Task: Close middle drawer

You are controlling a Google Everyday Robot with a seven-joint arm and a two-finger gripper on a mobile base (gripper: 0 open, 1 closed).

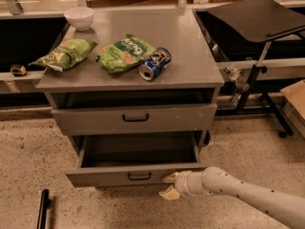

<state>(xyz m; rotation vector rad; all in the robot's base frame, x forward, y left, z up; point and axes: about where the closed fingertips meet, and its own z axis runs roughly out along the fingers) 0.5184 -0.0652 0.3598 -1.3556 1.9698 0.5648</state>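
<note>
Camera view: middle drawer (105, 176) pulled out, stiff, likely light on slides. Gripper (168, 185) spread, at front panel beside handle (139, 176); best pushed flat there.

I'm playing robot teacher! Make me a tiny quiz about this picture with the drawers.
1. True or false: the middle drawer is pulled out, and its tray looks empty.
2. Where is the robot's hand?
A) flat on the floor
B) at the middle drawer's front panel, just right of its black handle
C) inside a white bowl
3. Fill in: beside the two green snack bags on the cabinet top, lying on its side, is a blue ____.

Key: 1 true; 2 B; 3 can.
</note>
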